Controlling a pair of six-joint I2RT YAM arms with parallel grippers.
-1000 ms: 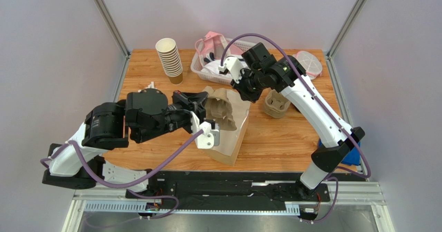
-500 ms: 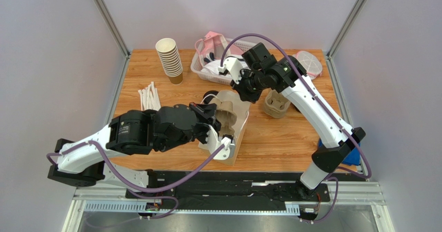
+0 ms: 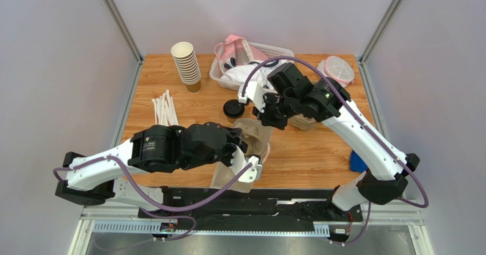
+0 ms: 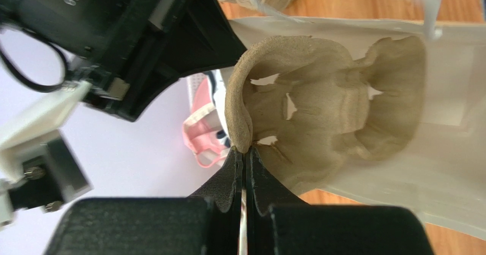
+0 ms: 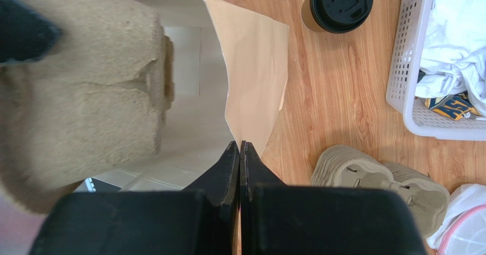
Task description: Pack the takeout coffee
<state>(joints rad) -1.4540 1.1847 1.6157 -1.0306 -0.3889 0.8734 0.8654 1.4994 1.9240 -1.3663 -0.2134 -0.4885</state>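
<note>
One bag (image 5: pixel 256 67) slid down-frame, baring one takeout coffee (image 5: pixel 337 4).
Left tool (image 4: pixel 244 155) clamps one carrier (image 4: pixel 336 107); right tool (image 5: pixel 240 149) clamps bag rim.

My left gripper (image 4: pixel 244 155) has its jaws pressed together at 6 o'clock on the rim of the pulp cup carrier (image 4: pixel 331 112), which spreads toward 3 o'clock against the paper bag (image 4: pixel 450 152), with the black right arm (image 4: pixel 154 44) at 10 o'clock.
</note>
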